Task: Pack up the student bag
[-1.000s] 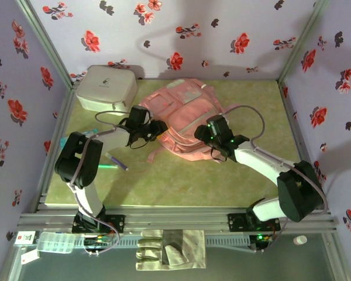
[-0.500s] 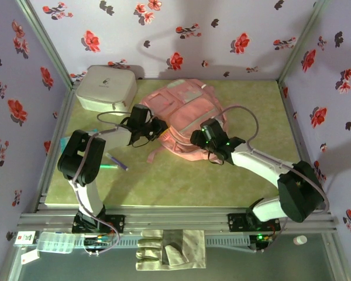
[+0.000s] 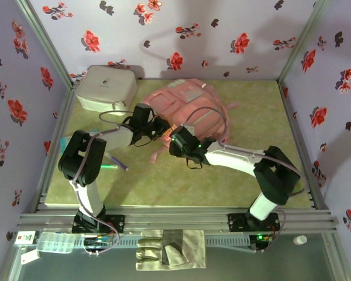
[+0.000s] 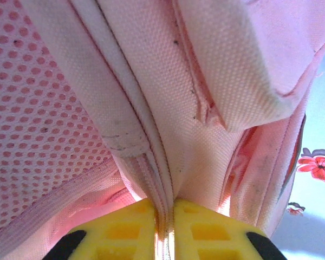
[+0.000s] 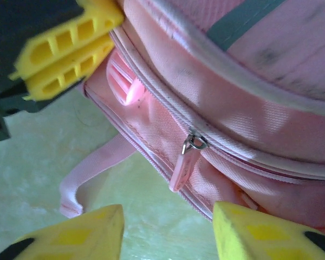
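Firmly, the left end effector (image 4: 165, 230) clenched the pink backpack (image 3: 187, 96); the right end effector (image 5: 168, 230) stood released beside its zip pull (image 5: 180, 165).

Bends the left arm (image 3: 82, 161) at the elbow, forearm pointing right. Pinches the left claw (image 4: 165, 216) shut on a fold of the student bag (image 3: 190, 102). Stretches the right arm (image 3: 240, 159) low and leftward. Holds the right claw (image 5: 168, 227) open, gripping nothing, just beside the left claw.
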Robot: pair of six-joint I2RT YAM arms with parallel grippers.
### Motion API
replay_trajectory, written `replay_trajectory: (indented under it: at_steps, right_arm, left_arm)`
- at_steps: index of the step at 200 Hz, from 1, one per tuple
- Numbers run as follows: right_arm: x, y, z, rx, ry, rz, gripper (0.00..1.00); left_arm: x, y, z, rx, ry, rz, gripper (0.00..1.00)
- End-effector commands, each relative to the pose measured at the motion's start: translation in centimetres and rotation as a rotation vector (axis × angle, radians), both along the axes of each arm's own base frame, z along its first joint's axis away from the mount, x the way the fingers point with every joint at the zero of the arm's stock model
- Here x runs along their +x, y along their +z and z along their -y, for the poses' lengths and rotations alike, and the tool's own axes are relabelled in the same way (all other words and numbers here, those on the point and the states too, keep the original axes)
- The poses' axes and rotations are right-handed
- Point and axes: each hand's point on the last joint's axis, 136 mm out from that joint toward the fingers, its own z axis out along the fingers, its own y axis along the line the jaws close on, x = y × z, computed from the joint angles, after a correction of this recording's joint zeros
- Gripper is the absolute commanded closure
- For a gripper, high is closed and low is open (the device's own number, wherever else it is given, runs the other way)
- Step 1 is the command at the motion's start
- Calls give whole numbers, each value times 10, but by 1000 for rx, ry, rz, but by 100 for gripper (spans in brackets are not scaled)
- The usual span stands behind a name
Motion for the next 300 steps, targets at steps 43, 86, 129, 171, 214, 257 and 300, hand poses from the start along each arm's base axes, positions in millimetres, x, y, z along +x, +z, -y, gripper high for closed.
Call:
replay_trajectory:
  at_steps: [43, 86, 129, 171, 214, 257, 300]
  right_arm:
    - [19, -6, -3, -83, -67, 8, 66]
    - [22, -15, -5, -105, -88, -18, 67]
    - [24, -21, -4, -139, -105, -34, 68]
    - [28, -26, 5, -222, -133, -38, 75]
    - [26, -18, 21, -258, -164, -11, 89]
    - [20, 3, 41, -278, -179, 36, 100]
    - [7, 17, 77, -370, -219, 61, 100]
  left_arm:
    - [8, 30, 12, -51, -15, 83, 86]
    - [7, 29, 12, -48, -17, 81, 86]
    - [5, 28, 11, -45, -18, 77, 86]
    - [4, 26, 10, -41, -16, 71, 86]
    - [5, 19, 8, -21, -11, 59, 86]
    - [10, 13, 5, 21, -9, 62, 86]
    - [15, 1, -4, 103, -12, 66, 86]
